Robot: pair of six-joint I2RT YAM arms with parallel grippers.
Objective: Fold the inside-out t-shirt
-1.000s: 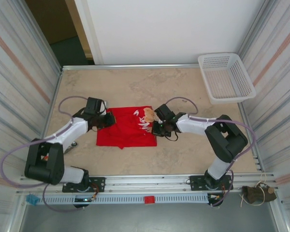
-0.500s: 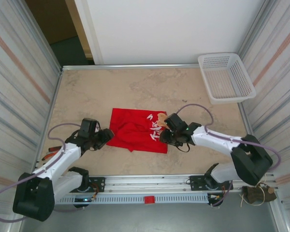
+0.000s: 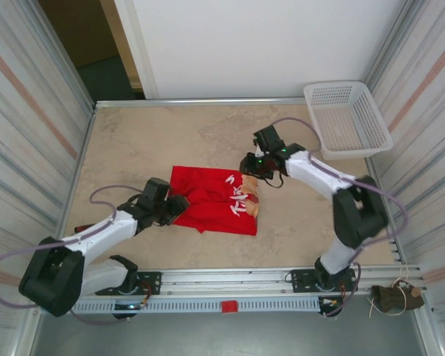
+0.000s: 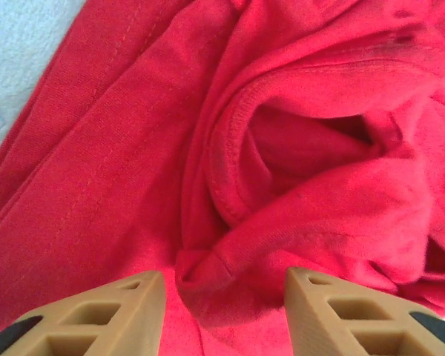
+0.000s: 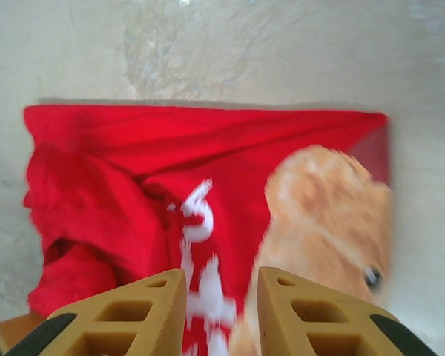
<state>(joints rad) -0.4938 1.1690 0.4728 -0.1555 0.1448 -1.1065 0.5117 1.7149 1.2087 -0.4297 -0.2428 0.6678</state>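
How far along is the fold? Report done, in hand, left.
Done: t-shirt lies gathered in a rough rectangle, print showing. In hand: nothing gripped; left hand open over its bunched left edge, right hand open, raised near the print. Left: flatten the rumpled cloth, finish folding.

Bright, even, diffuse light fills the overhead view, leaving only faint soft shadows on the table (image 3: pixel 208 133) and a dark doorway (image 3: pixel 81 44) at 11 o'clock; the left wrist view shows the t-shirt (image 4: pixel 245 148) folds sharply, while the right wrist view is blurred, with pale glare at 12 o'clock.
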